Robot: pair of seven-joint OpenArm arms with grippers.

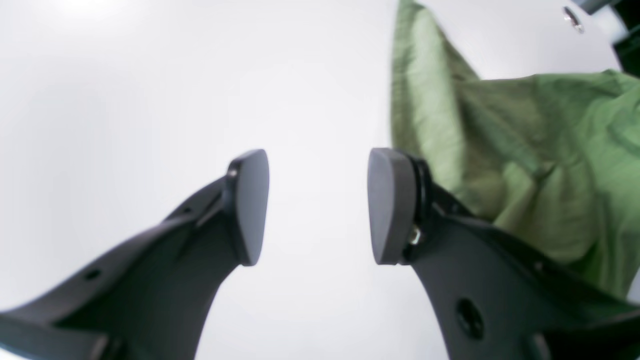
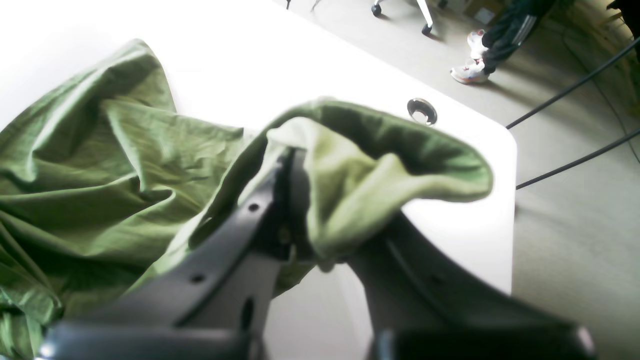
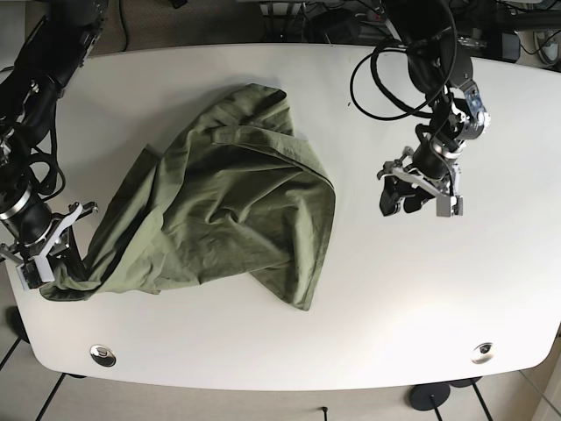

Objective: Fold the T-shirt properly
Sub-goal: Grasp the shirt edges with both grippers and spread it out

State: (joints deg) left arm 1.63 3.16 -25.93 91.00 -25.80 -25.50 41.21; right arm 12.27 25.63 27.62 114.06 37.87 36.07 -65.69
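- We see a crumpled green T-shirt [image 3: 228,206] on the white table [image 3: 394,298], its long axis running from the far centre toward the near corner on the right arm's side.
- Our right pincer [image 2: 320,235] is clenched on a bunched edge there.
- Our left pincer [image 3: 419,195] hovers released (nothing between its 2 pads), well apart from the cloth.

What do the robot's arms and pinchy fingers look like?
Both arms are black, with looping black cables around them. The left end effector has two curved black plastic fingers tipped with flat, rounded dark grey pads. In the base view it has silver metal parts near the wrist. The right end effector has the same black fingers with small screw holes.
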